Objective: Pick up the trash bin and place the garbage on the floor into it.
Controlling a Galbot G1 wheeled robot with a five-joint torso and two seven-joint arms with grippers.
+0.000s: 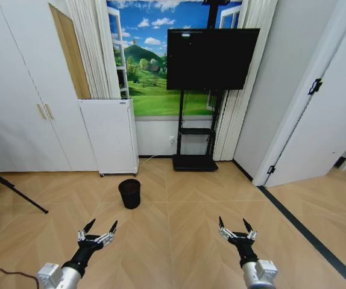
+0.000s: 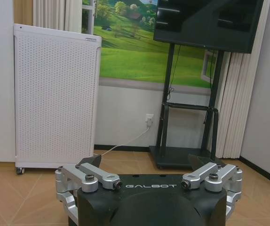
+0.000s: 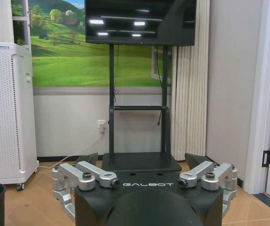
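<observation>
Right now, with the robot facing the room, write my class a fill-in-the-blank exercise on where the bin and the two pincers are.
1. The trash bin stands upright on the ____.
2. Both the left pincer and the right pincer have their fingers ____.
3. The bin stands just in front of the white ____ unit on wheels.
4. The bin lies nearer to the ____ pincer than to the other.

Missing words: floor; open; perforated; left
</observation>
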